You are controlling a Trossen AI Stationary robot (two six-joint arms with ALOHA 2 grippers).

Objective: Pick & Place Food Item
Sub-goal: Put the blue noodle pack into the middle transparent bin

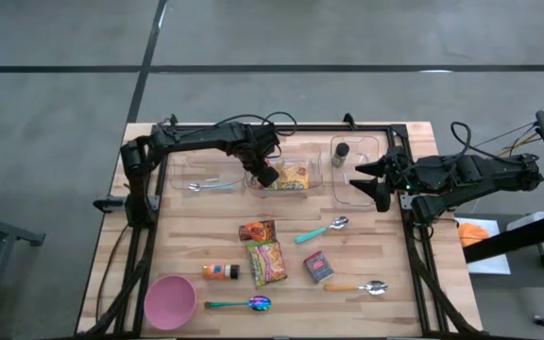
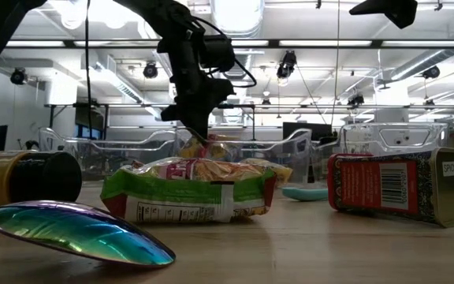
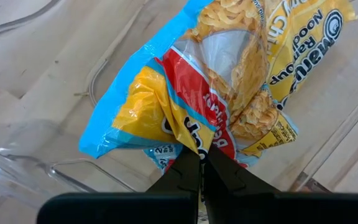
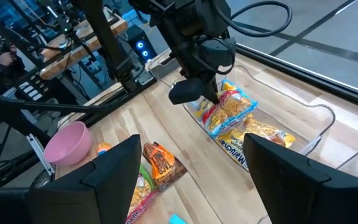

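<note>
Overhead, left arm (image 1: 206, 137) stretches along the table's far edge, wrist bent steeply down over the middle clear bin (image 1: 317, 172). Left gripper (image 3: 202, 163) is pinched tight on a crinkly noodle packet (image 3: 229, 93), yellow, red and blue plastic, hanging into that bin, long axis running away from the fingers. Right arm (image 1: 461, 175) waits at the right edge, right gripper (image 1: 378, 184) parted, holding nothing.

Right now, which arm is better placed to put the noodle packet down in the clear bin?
Left. The left gripper is shut on the noodle packet over the middle clear bin. The right gripper waits open at the table's right side.
</note>
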